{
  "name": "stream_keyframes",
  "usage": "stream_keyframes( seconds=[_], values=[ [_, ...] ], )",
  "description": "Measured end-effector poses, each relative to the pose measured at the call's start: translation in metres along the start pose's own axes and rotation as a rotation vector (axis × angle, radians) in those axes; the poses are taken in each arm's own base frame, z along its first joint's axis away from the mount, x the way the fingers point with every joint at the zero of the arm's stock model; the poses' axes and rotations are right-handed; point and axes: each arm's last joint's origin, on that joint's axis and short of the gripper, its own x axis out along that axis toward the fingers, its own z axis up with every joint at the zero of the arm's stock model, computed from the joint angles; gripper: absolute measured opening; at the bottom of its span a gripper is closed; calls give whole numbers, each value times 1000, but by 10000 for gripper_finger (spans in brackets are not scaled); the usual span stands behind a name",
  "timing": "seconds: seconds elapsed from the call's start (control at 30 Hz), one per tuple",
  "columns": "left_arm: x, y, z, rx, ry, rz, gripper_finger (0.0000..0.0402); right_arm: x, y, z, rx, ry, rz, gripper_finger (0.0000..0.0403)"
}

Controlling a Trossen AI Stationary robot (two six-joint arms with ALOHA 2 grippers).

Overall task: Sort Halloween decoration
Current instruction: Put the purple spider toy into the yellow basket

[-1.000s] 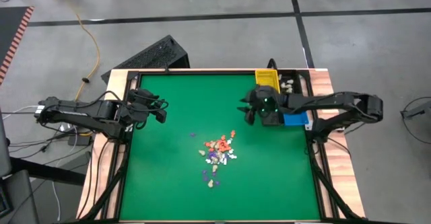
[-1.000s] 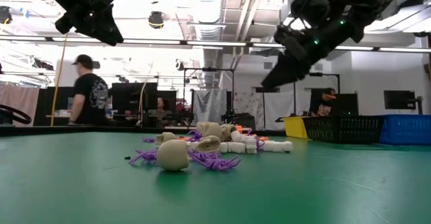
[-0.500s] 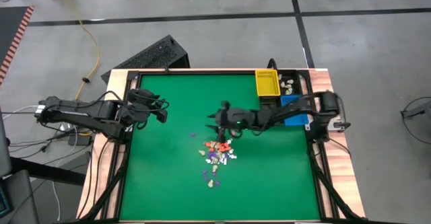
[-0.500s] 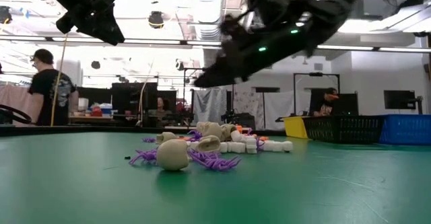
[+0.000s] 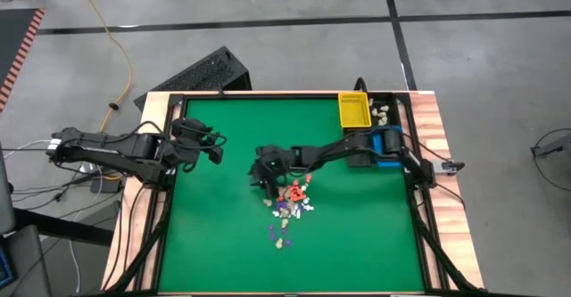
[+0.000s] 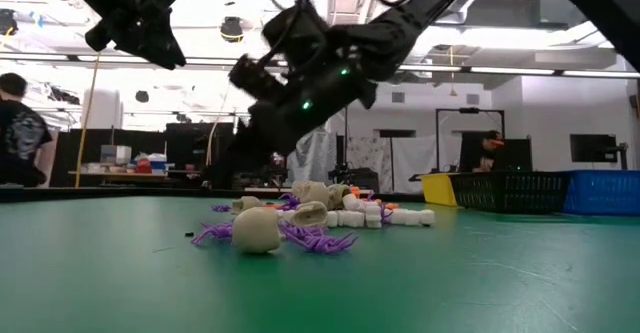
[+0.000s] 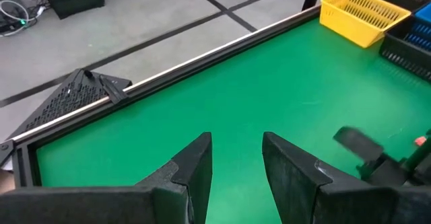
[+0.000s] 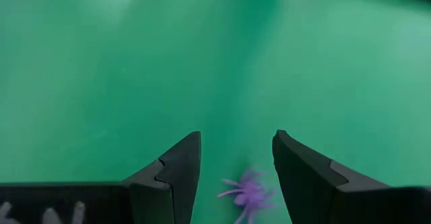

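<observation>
Trinkets point(image 5: 287, 206), cream, orange and purple, lie heaped on green table point(image 5: 357, 235).

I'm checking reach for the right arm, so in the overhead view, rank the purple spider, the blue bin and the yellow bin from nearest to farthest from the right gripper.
Right gripper sits mid-table.
1. Purple spider, just ahead of it, at the trinket pile's edge.
2. Yellow bin, far right corner.
3. Blue bin, right edge; farther only by a little.

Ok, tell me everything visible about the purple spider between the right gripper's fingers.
The purple spider looks like soft plastic, with a small rounded body and thin splayed legs. It lies flat on the green table, slightly blurred, just ahead of the open right gripper, whose fingers flank it without touching it.
</observation>
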Motion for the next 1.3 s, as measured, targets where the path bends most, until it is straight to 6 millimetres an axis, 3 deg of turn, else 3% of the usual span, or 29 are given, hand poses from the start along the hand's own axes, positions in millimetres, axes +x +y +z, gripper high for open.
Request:
stream_keyframes(
  seconds=[0.17,0.43,0.63,1.03,1.3],
  values=[
    [0,0,0,2,2,-1,121,11,-5,-15,20,38,30,203],
    [0,0,0,17,2,0,121,6,-25,-31,70,92,12,200],
    [0,0,0,17,1,0,121,2,-34,-38,101,136,7,160],
    [0,0,0,17,1,0,121,0,-35,-36,99,138,-13,40],
    [0,0,0,15,7,-8,121,-31,-61,-16,116,86,-78,21]
  ],
)
